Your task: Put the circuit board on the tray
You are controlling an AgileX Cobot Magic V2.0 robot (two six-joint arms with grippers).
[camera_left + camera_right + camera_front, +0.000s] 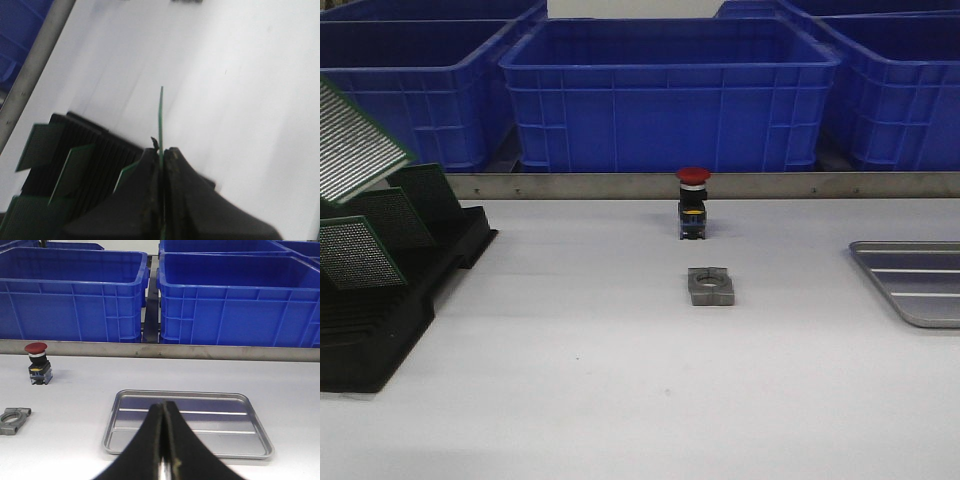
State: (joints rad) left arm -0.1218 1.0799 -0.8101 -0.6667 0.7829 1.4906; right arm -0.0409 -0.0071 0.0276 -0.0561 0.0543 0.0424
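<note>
My left gripper (pixel 162 152) is shut on a green circuit board (pixel 161 117), seen edge-on, and holds it above the black slotted rack (pixel 95 150). In the front view this board (pixel 355 145) hangs tilted at the far left, above the rack (pixel 380 330), and the gripper itself is out of frame. Other green boards (pixel 355 250) stand in the rack. The silver-grey tray (pixel 920 290) lies empty at the right edge of the table. My right gripper (pixel 163 407) is shut and empty, in front of the tray (pixel 215 422).
A red-capped push button (pixel 693 205) and a grey metal block (pixel 710 287) sit mid-table between rack and tray. Blue crates (pixel 670 95) stand behind a metal rail (pixel 770 185) at the table's back edge.
</note>
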